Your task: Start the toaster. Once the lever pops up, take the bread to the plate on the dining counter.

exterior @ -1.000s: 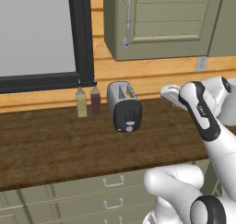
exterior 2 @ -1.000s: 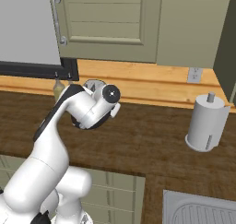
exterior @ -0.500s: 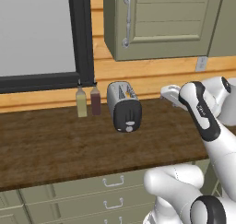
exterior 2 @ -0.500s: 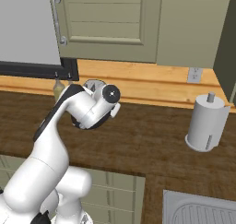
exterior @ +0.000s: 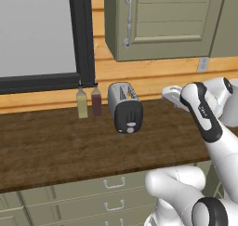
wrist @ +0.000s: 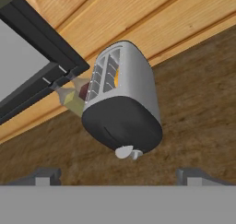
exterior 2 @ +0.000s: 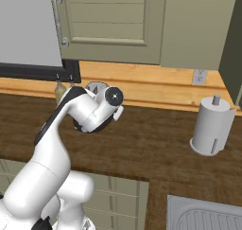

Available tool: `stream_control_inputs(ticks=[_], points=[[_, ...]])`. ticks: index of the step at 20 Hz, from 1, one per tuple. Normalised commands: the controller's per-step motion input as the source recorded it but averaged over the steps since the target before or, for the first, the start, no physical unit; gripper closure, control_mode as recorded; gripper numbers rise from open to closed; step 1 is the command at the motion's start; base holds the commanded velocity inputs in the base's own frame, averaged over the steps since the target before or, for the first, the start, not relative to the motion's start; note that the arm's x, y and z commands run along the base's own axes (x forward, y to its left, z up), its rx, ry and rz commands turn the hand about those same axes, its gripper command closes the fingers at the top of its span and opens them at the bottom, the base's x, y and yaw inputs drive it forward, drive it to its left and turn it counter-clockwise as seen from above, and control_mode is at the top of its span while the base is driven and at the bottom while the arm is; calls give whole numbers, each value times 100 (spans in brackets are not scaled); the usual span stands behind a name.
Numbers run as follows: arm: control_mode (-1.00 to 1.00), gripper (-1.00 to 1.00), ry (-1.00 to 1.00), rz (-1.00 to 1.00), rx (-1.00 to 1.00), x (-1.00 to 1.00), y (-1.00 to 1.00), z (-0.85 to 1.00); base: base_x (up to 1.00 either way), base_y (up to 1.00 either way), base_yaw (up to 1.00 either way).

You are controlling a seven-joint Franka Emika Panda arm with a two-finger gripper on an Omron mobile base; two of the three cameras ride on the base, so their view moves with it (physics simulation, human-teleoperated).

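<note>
The chrome toaster stands on the wooden worktop by the back wall, its black end face toward me. In the hand view the toaster lies just ahead of my gripper, whose open tips flank it with nothing between them. A tan sliver of the bread shows in one slot. The pale lever sits low on the black face beside a small knob. In the left base view my gripper hovers to the toaster's right, apart from it. The plate and the dining counter are out of view.
Two slim bottles stand just left of the toaster under the dark window frame. A green wall cabinet hangs above. A paper towel roll and a sink are off to the right.
</note>
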Motion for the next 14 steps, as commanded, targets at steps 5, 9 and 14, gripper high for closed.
stream_control_inputs(ticks=[5, 9, 14], points=[[-100, -100, 0, 0, 0, 0, 0, 0, 0, 0, 0], [-100, -100, 0, 0, 0, 0, 0, 0, 0, 0, 0], [-100, -100, 0, 0, 0, 0, 0, 0, 0, 0, 0]])
